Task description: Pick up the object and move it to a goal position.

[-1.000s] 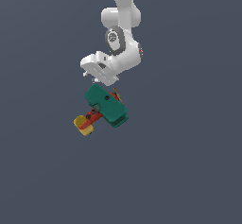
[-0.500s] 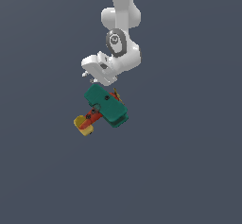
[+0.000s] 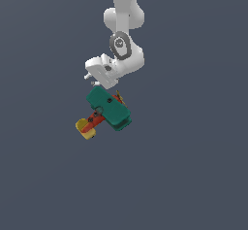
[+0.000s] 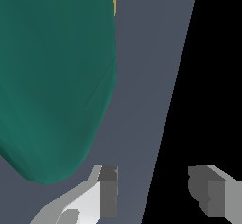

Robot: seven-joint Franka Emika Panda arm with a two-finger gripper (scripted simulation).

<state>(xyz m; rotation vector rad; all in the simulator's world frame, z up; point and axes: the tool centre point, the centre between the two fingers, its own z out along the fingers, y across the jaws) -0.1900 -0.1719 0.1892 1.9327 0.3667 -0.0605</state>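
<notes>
The toy airplane (image 3: pixel 108 109) lies on the grey surface, with a broad teal-green wing, a red body, a yellow tail piece (image 3: pixel 85 129) and a small yellow propeller (image 3: pixel 118 97). My gripper (image 3: pixel 99 82) hangs just above the far end of the wing, beside the plane. In the wrist view the teal wing (image 4: pixel 56 76) fills one side. The gripper (image 4: pixel 158 192) shows two fingers (image 4: pixel 108 190) standing wide apart with nothing between them. The wing lies off to the side of the fingers, not in the gap.
The white arm (image 3: pixel 124 20) comes down from above in the exterior view. A plain dark grey surface (image 3: pixel 193 166) lies all around the plane. No goal marker shows.
The arm's wrist has shifted slightly, with the hand staying just above the wing's far end. The airplane has not moved.
</notes>
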